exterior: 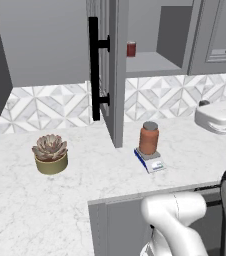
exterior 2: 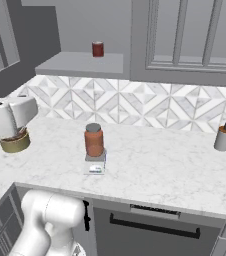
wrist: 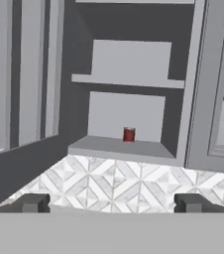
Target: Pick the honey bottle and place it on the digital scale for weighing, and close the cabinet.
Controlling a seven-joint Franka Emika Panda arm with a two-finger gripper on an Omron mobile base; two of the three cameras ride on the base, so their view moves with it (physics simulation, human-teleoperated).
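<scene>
The honey bottle (exterior: 149, 138) stands upright on the digital scale (exterior: 150, 160), on the white marble counter (exterior: 45, 200) below the open cabinet (exterior: 116, 70). The cabinet door swings out toward the near side, its black handle (exterior: 94, 68) facing left. A small red jar (wrist: 129, 134) sits on the cabinet's bottom shelf. The end effector (wrist: 112, 202) hangs before the cabinet, fingers spread wide and empty. A potted succulent (exterior: 50, 153) sits left on the counter.
</scene>
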